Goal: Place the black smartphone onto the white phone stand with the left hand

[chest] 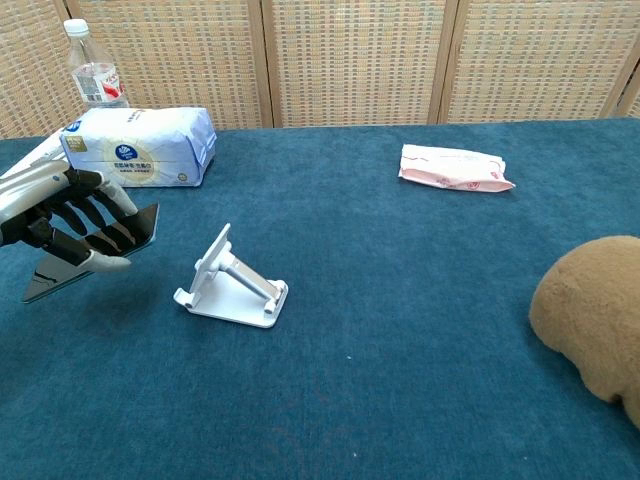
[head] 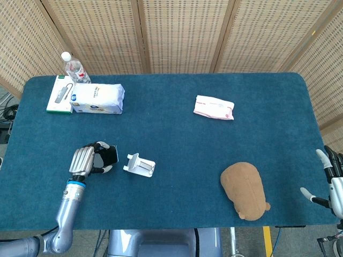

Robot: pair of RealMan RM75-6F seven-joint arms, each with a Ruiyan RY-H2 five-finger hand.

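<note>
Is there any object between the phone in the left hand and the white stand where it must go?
No, nothing visible. The left hand holds the phone above the table, just left of the stand, and only bare blue cloth lies between them. The tissue pack sits farther back.

Matt blue carpet-like cloth on table (head: pixel 177 144). Glossy black glass face on smartphone (chest: pixel 95 249), in left hand (chest: pixel 60 215) with brushed silver metal back and black fingers (chest: pixel 100 212). Smooth white plastic phone stand (chest: pixel 231 283). Fuzzy brown plush (head: pixel 245 190). Woven cane screen panels (head: pixel 177 35). Crinkly plastic tissue pack (chest: pixel 138 146).
</note>
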